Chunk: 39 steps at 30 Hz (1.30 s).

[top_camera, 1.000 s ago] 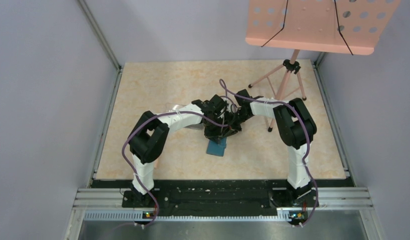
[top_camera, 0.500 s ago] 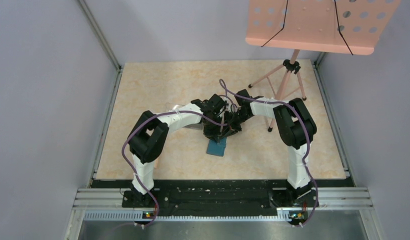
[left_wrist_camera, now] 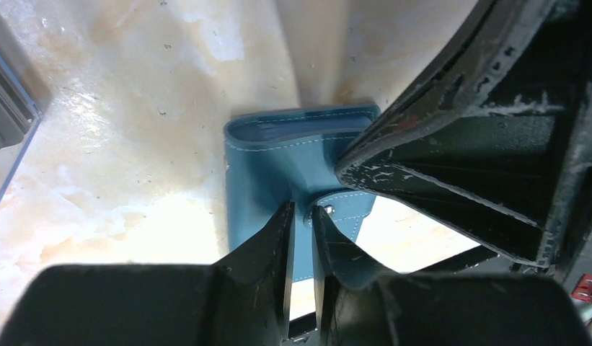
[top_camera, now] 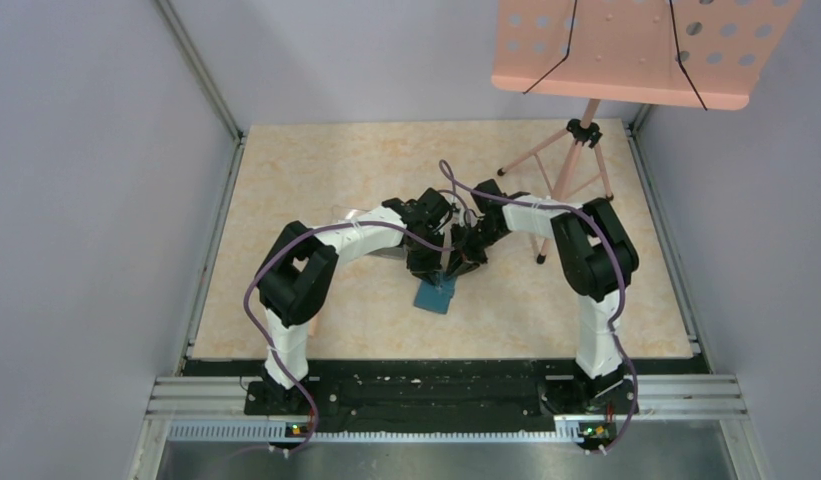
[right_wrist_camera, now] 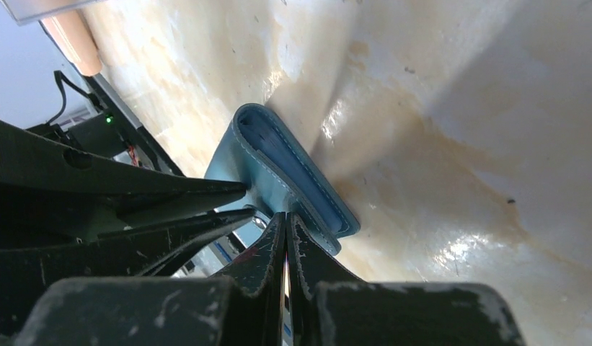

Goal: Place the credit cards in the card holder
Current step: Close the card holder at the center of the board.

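The card holder [top_camera: 435, 296] lies near the middle of the counter [top_camera: 316, 180], in front of both arms, and both grippers crowd onto its far edge. From the right wrist view it is folded over rather than spread flat. Its rounded spine points away, and it seems to sit tilted, with one long edge down on the counter. The left gripper [left_wrist_camera: 301, 213] has its jaws drawn in to a narrow slit, and the tips sit on the teal leather right at the small snap stud, apparently pinching one layer of it. The right gripper [right_wrist_camera: 286, 218] is closed tighter, with only a hairline between the fingers, and appears to nip the thin flap edge beside that spot. No credit cards show loose on the counter in any view, and neither pair of jaws visibly carries one. Dark layered edges sit inside the fold, but whether those are cards or just pockets cannot be told. My reading is that the work is at the wallet-handling stage, either spreading it to take a card or pressing it closed after loading. Which of the two it is, and how many cards are already inside, the pictures do not settle.
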Available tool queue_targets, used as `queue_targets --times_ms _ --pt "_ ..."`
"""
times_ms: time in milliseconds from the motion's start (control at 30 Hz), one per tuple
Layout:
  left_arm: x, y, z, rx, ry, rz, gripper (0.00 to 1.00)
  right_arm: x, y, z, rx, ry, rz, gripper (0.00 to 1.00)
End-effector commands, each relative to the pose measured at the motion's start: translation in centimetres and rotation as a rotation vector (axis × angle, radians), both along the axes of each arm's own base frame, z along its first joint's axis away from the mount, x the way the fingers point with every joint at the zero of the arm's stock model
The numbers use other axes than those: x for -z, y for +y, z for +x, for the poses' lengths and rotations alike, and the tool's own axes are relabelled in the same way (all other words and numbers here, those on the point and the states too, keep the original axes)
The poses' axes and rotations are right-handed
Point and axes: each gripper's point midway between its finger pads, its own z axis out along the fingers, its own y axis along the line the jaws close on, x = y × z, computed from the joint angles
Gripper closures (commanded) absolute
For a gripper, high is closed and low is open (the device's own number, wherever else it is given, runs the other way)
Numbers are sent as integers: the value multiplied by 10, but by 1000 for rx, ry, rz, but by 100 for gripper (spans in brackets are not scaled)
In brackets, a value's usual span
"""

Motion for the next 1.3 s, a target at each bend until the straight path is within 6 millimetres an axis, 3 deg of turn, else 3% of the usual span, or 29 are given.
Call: queue_targets --times_ms 0,200,833,1000,1133,1267 --pt "-12 5 6 -6 -50 -2 81 1 -15 -13 -35 -32 -81 100" --pt "-11 2 4 2 -41 -26 97 -5 -14 -15 -43 -35 -69 100" --pt "-8 0 2 10 -22 -33 98 -32 -4 -25 -99 -41 -8 100" --pt "-11 -3 3 5 -29 -48 89 -38 -9 -25 -101 -56 -35 100" --pt "-28 -11 4 5 -48 -121 71 -33 -10 -23 -97 -59 -57 100" --pt "-45 -18 1 -7 -30 -245 66 -24 -8 -14 -74 -65 -76 100"
